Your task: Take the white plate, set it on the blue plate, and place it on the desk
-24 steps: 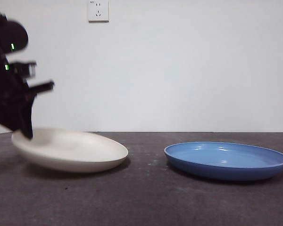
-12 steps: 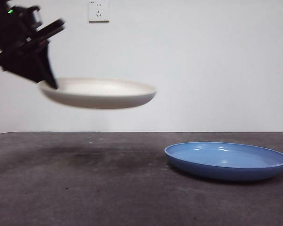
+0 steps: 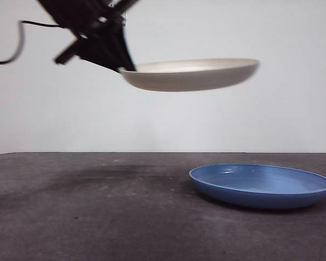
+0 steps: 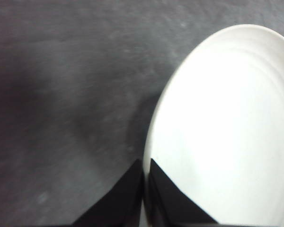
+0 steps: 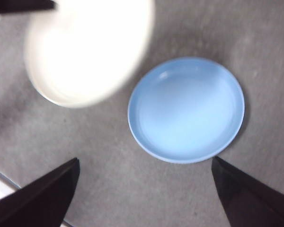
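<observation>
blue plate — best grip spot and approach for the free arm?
Probably the rim. The blue plate lies flat on the desk, wide and shallow with a low sloping rim, so only its edge fits between jaws. Come from above and outside with the open right gripper, one jaw inside, one under the lip. The left gripper holds the white plate aloft.

Wall (image 3: pixel 206 119): plain white, evenly lit.
Table (image 3: pixel 98 217): dark grey, mottled matte, soft shadow patch.
</observation>
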